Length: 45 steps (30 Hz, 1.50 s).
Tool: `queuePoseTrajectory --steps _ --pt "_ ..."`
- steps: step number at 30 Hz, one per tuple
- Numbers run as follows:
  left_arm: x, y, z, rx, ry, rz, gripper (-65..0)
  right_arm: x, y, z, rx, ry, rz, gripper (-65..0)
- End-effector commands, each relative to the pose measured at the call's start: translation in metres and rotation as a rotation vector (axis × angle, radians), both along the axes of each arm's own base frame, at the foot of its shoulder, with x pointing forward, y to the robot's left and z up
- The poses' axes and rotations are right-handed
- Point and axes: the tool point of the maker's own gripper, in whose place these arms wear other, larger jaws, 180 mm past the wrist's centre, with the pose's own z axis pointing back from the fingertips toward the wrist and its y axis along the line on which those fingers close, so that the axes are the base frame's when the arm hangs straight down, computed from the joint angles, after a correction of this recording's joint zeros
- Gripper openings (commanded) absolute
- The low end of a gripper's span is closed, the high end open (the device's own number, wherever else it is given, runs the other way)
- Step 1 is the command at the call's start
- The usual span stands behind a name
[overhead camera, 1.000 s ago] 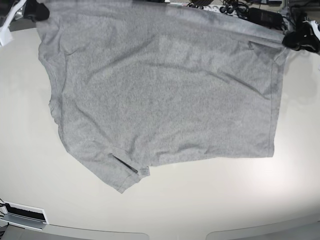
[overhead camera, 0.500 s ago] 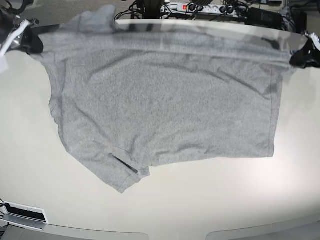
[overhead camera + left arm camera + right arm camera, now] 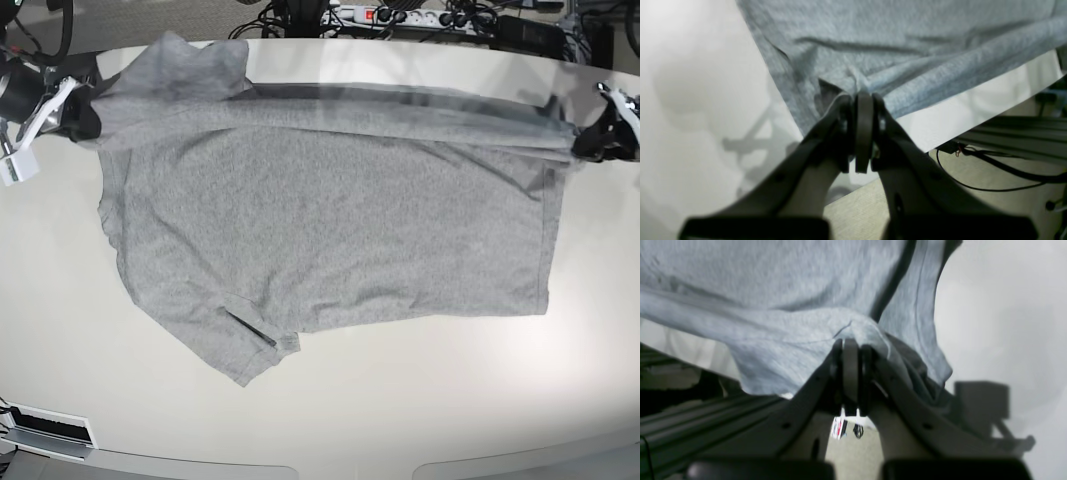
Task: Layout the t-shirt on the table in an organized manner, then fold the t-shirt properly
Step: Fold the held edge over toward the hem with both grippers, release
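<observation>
1. The shirt (image 3: 330,230) lies plain grey side up on the table (image 3: 400,400), covering most of its middle and far part.
2. One sleeve (image 3: 245,350) points toward the near edge at base-view left; the other sleeve (image 3: 190,60) lies bunched at the far left.
3. The hem (image 3: 548,220) runs down the base-view right side, fairly straight.
4. The far edge of the shirt is stretched as a taut band between the two grippers and looks blurred there.
5. The left gripper (image 3: 863,96) is clamped on the shirt's far hem corner, at base-view right (image 3: 590,140); cloth bunches into its closed tips.
6. The right gripper (image 3: 850,341) is clamped on the shirt's shoulder end, at base-view left (image 3: 85,115); folds of cloth drape over its right side.
7. Both wrist views show the held edge above the table's far rim, with floor and cables (image 3: 990,166) below.
8. A power strip (image 3: 390,14) and cables lie beyond the far edge.
9. A white slotted part (image 3: 45,428) sits at the near left corner.
</observation>
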Motion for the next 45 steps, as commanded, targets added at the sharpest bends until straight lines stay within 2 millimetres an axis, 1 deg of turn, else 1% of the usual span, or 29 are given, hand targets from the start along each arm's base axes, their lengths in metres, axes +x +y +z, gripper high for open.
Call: queuePoseTrajectory --steps 1,4,10,12,16,17,18,20,21,22,23,26,29,32,36,39,41,45 --pt "0.009 0.001 0.008 0.004 -0.033 -0.016 -65.0 0.009 -0.004 0.010 -0.008 -0.049 0.001 -65.0" --pt "0.012 0.002 0.003 -0.005 -0.026 -0.007 -65.0 0.014 -0.008 0.011 -0.031 -0.066 -0.008 -65.0" --pt "0.025 0.015 0.002 -0.010 -0.042 0.042 -65.0 0.016 -0.010 0.012 -0.043 -0.070 -0.008 -65.0" --pt "0.026 0.018 0.000 -0.014 -0.041 0.054 -65.0 0.018 -0.010 0.013 -0.043 -0.076 -0.009 -65.0" --pt "0.027 0.017 0.001 -0.028 -0.044 0.058 -65.0 0.020 -0.010 0.014 -0.041 -0.085 -0.011 -65.0" --pt "0.028 0.017 0.002 -0.026 -0.048 0.057 -59.9 0.021 -0.010 0.014 -0.040 -0.089 -0.011 -65.0" --pt "0.029 0.018 0.003 -0.023 -0.051 0.057 -51.8 0.021 -0.010 0.015 -0.040 -0.092 -0.012 -61.3" --pt "0.031 0.020 0.005 -0.012 -0.055 0.052 -34.5 0.024 -0.011 0.017 -0.044 -0.099 -0.011 -43.4" --pt "0.034 0.020 0.006 -0.010 -0.061 0.051 -28.1 0.025 -0.012 0.017 -0.046 -0.097 -0.020 -35.3" --pt "0.036 0.021 0.007 -0.007 -0.061 0.053 -24.8 0.026 -0.014 0.018 -0.047 -0.094 -0.032 -30.3" --pt "0.036 0.022 0.007 -0.004 -0.058 0.066 -24.3 0.026 -0.014 0.018 -0.047 -0.094 -0.031 -29.0" --pt "0.035 0.022 0.006 -0.006 -0.055 0.068 -24.5 0.021 -0.013 0.015 -0.042 -0.062 -0.017 -29.0" --pt "0.034 0.022 0.004 -0.004 -0.046 0.068 -24.5 0.010 -0.001 0.013 0.008 -0.007 0.028 -29.0" --pt "0.031 0.022 0.002 0.004 -0.028 0.066 -24.5 -0.010 0.015 0.009 0.086 0.040 0.065 -29.0" --pt "0.029 0.022 0.000 0.002 -0.022 0.067 -24.5 -0.040 0.033 -0.004 0.168 0.103 0.034 -29.0" --pt "0.029 0.022 0.000 0.002 -0.022 0.067 -24.5 -0.056 0.044 -0.012 0.203 0.138 0.009 -29.0" --pt "0.029 0.022 0.000 0.002 -0.022 0.067 -24.5 -0.060 0.047 -0.017 0.202 0.144 -0.018 -29.0" --pt "0.029 0.022 0.000 0.002 -0.022 0.067 -24.5 -0.060 0.043 -0.032 0.164 0.139 -0.088 -29.0"
